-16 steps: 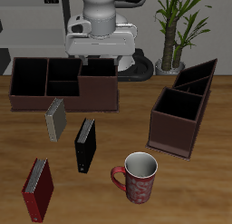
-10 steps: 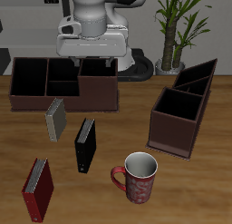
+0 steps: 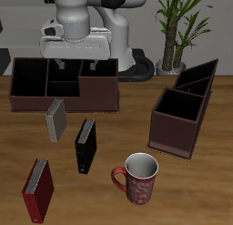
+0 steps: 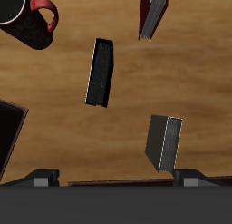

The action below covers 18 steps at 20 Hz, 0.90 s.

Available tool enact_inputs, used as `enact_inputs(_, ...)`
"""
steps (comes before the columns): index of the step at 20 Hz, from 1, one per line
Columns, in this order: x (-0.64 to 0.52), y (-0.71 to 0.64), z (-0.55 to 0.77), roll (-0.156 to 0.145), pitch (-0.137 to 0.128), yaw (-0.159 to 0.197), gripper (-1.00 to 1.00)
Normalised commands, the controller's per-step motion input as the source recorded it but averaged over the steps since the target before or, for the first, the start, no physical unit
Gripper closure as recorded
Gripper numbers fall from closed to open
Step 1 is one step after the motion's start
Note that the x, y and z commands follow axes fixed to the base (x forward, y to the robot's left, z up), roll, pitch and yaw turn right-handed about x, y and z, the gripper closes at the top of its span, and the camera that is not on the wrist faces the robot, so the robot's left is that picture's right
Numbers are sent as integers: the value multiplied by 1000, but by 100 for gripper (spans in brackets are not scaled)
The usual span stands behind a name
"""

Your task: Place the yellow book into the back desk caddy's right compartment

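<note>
— Where's the yellow book [image 3: 56, 120] from your seat?

— I see it standing on edge on the counter [image 3: 127, 128], just in front of the back desk caddy [image 3: 64, 86], on the side facing the counter's front edge. It's near the caddy's front wall, though I can't tell whether they touch. In my wrist view the yellow book [image 4: 164, 142] shows its white page edges.

— And the right compartment?

— The right compartment [image 3: 27, 79] is the wide end section, with nothing in it that I can make out.

— What's the gripper doing?

— The gripper [image 3: 69, 65] hangs above the caddy, towards the counter's back edge. It carries nothing; how far apart the fingers are, I can't tell.

— Anything else nearby?

— A black book [image 3: 86, 145] stands just beside the yellow one, nearer the front edge. A red book [image 3: 37, 189] sits close to the front edge, well apart from both. A patterned mug [image 3: 139, 178] is near the front edge too, and a taller dark caddy [image 3: 185, 107] stands at the opposite end of the counter.
</note>
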Motion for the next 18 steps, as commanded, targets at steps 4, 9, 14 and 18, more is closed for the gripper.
enact_inputs(4, -8, -142, -226, 33, -30, -29, -100)
enact_inputs(9, -13, -353, -237, -10, -7, -20, -100)
enact_inputs(14, -65, -280, -139, 9, -48, 2, -100)
enact_inputs(18, -108, -234, -156, 26, -46, -18, -100)
